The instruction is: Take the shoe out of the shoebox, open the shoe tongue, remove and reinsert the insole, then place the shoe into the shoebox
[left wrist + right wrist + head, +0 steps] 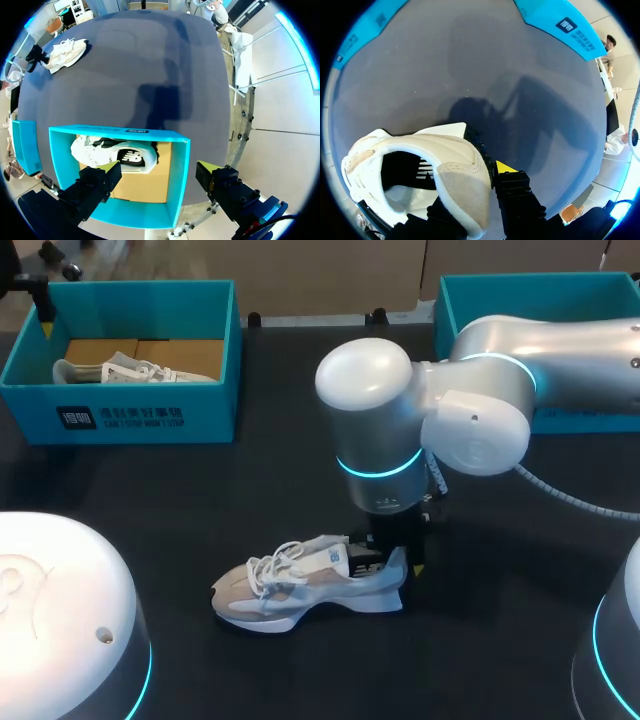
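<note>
1. On the near wall of the far-left shoebox [215, 405], white print [120, 418] is seen: a boxed logo and two lines of lettering, not read off here.
2. On the near shoe [300, 590], a logo mark [368, 567] is carried on the insole by the heel, and a small blue tag [333, 558] by the tongue. No letters can be made out.
3. On the boxed shoe [87, 150], a pale logo [131, 157] is shown on a dark insole.
4. No numbers or signs can be read.

The shoe [300, 587] is beige, white and grey, the table [160, 490] black, the shoebox [212, 405] teal with a tan floor.
</note>
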